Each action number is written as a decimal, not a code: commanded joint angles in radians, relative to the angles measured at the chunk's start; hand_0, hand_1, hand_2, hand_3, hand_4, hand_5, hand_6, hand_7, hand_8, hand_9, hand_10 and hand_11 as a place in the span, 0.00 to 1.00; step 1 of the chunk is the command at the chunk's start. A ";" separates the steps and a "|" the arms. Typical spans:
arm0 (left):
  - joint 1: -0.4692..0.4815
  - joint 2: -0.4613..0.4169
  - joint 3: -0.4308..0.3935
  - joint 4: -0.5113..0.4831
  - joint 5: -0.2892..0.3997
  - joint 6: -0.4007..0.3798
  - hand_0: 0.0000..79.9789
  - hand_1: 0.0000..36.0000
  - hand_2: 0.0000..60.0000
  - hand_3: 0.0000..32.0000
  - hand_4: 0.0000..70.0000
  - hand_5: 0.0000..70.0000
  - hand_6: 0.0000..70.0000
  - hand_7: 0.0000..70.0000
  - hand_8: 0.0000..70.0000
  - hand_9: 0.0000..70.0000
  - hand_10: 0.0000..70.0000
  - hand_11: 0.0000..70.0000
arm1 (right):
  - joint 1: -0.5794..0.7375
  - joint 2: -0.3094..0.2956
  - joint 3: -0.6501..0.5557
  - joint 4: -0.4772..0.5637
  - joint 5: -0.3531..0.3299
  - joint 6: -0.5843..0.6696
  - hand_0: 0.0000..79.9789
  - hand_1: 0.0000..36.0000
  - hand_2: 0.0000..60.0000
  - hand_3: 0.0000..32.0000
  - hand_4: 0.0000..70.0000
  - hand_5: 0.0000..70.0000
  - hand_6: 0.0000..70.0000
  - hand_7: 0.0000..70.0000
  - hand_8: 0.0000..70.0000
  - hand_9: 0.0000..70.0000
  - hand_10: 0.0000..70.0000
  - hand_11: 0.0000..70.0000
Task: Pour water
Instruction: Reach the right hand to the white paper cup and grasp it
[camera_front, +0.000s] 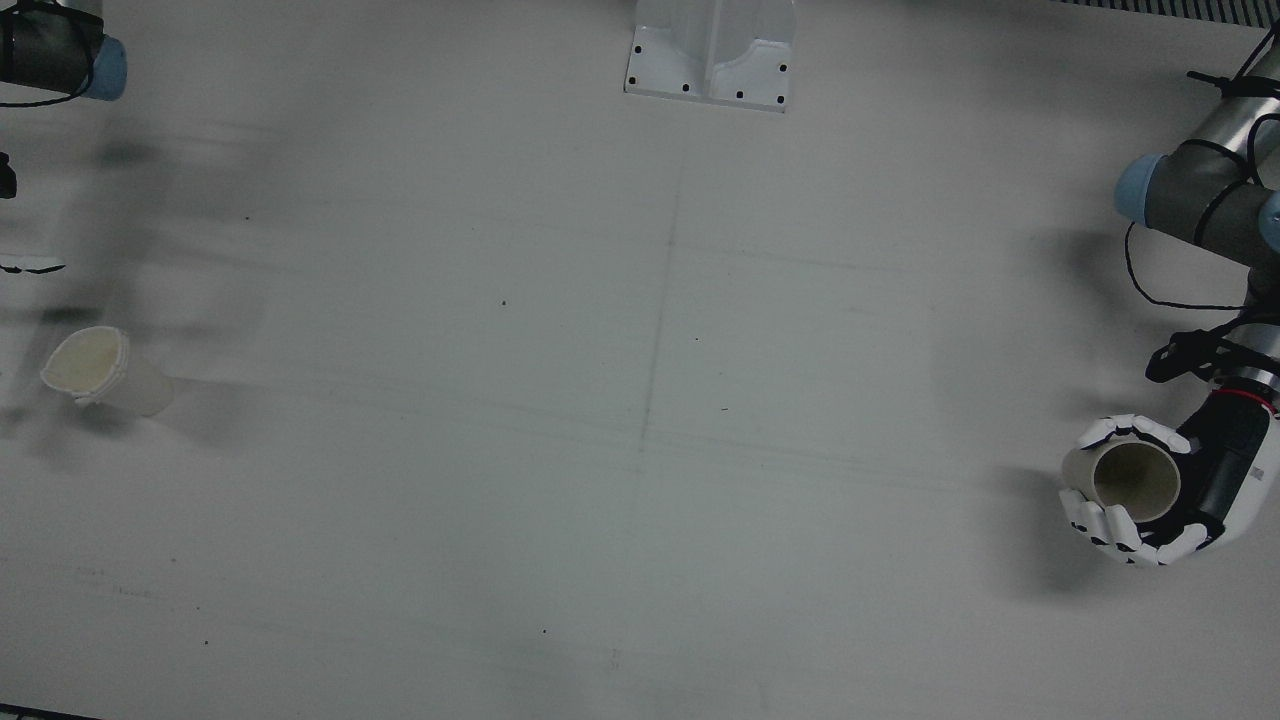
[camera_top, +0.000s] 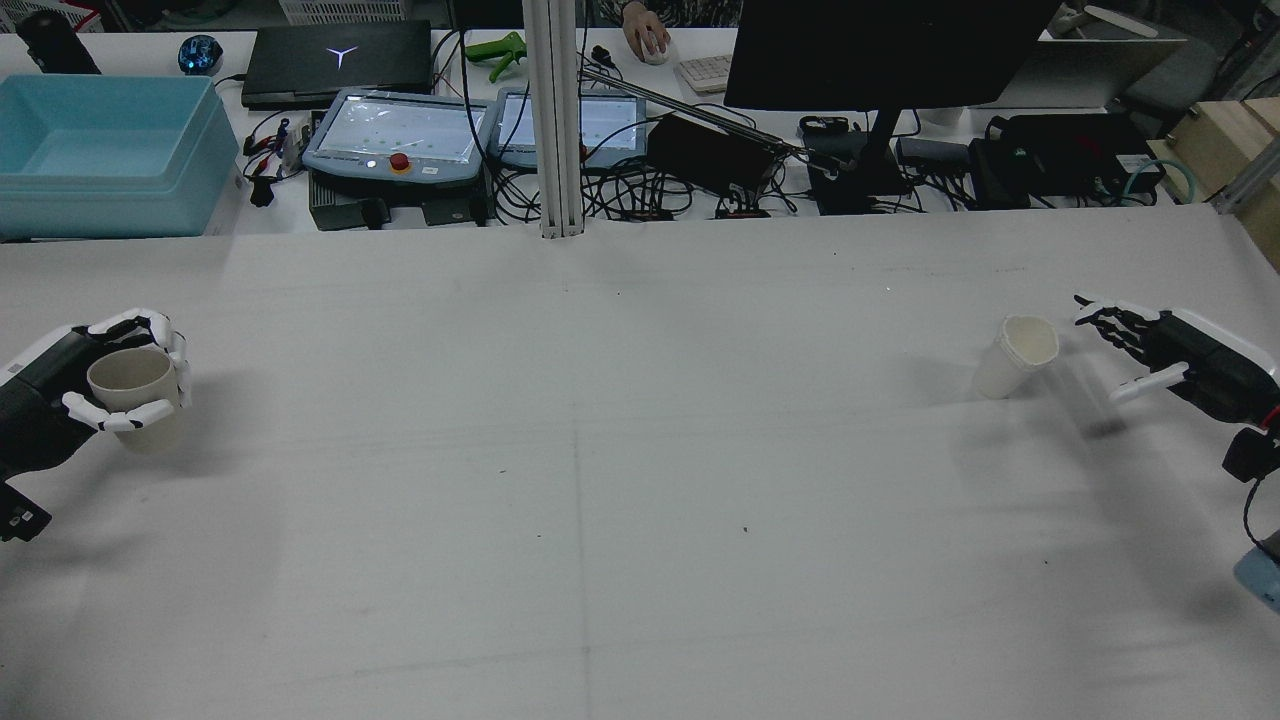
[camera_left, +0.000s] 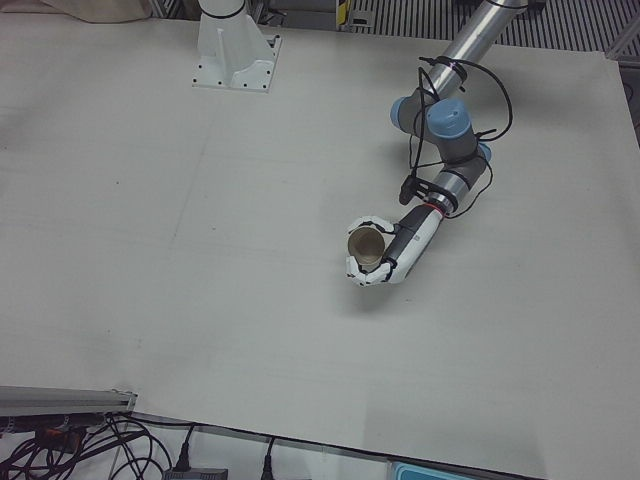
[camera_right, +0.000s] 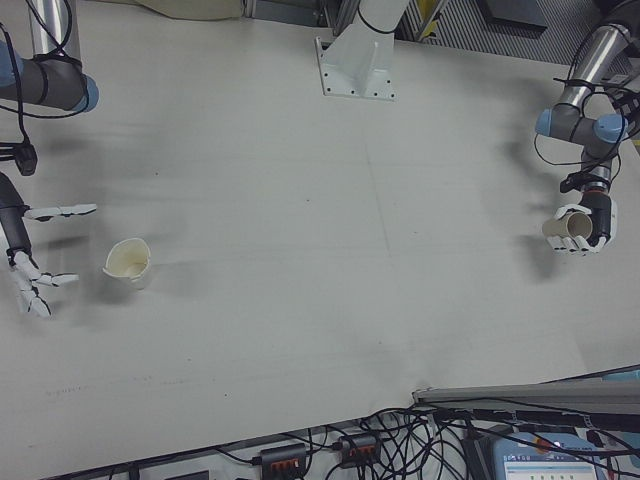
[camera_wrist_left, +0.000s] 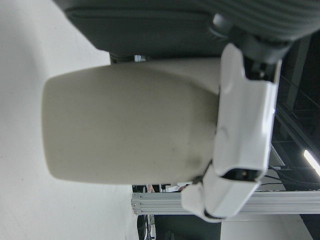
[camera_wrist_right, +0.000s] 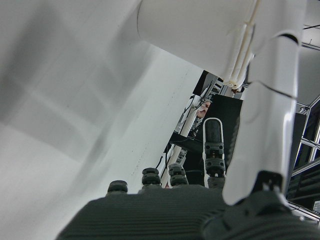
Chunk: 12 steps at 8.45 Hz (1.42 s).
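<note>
My left hand (camera_top: 45, 400) is shut around a beige cup (camera_top: 130, 385) that stands upright at the table's left side; both also show in the front view, the hand (camera_front: 1218, 480) and the cup (camera_front: 1135, 480). The left hand view is filled by this cup (camera_wrist_left: 130, 130). A white cup (camera_top: 1015, 355) stands upright at the right side; my right hand (camera_top: 1170, 350) is open just beside it, fingers spread, not touching. The right-front view shows the same hand (camera_right: 22, 255) and white cup (camera_right: 128, 262). I cannot see liquid in either cup.
A white mounting bracket (camera_front: 710, 60) is bolted at the table's robot-side edge. Beyond the far edge lie a blue bin (camera_top: 100, 150), teach pendants (camera_top: 400, 135), cables and a monitor (camera_top: 880, 50).
</note>
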 joint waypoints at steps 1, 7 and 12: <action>0.000 0.029 -0.002 -0.033 -0.003 -0.011 1.00 1.00 1.00 0.00 0.34 0.84 0.69 1.00 0.76 0.96 0.99 1.00 | -0.021 0.064 0.039 -0.147 0.003 -0.058 0.73 0.53 0.00 0.24 0.05 0.52 0.00 0.18 0.08 0.07 0.00 0.00; 0.000 0.125 0.042 -0.168 -0.042 -0.011 1.00 1.00 1.00 0.00 0.34 0.83 0.70 1.00 0.76 0.97 1.00 1.00 | -0.101 0.132 0.270 -0.433 0.062 -0.207 0.82 0.96 0.72 0.17 0.08 0.65 0.03 0.27 0.10 0.12 0.00 0.00; -0.002 0.164 -0.025 -0.155 -0.037 -0.037 1.00 1.00 1.00 0.00 0.36 0.84 0.71 1.00 0.77 0.97 1.00 1.00 | -0.058 0.106 0.624 -0.680 0.092 -0.175 1.00 1.00 1.00 0.00 0.78 1.00 1.00 1.00 0.79 0.93 0.71 1.00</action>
